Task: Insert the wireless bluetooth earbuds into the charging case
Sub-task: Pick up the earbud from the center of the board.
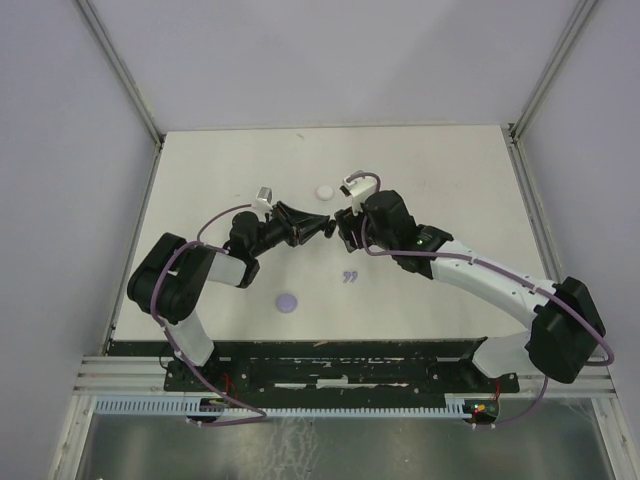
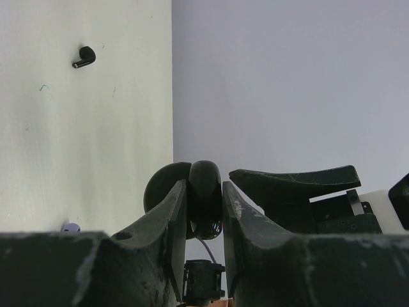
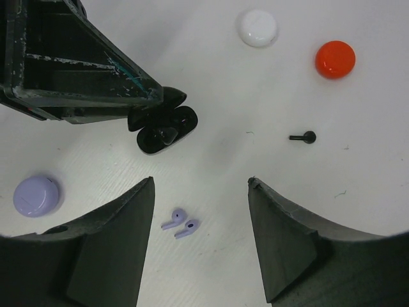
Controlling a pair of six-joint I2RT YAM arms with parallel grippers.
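Charging case (image 3: 163,131) sat clenched in my left gripper (image 2: 204,187); my right gripper (image 3: 201,183) hung released; black earbud (image 3: 303,137) lay on the table (image 3: 358,211), light, slick, probably best pinched across its bulb

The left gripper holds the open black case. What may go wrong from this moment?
1. The left gripper pinches the black case only at its fingertips; a push may twist it loose.
2. The loose black earbud is tiny and lies flat; the open right gripper may slip on it.
3. The lavender earbuds lie near that gripper and might be knocked.
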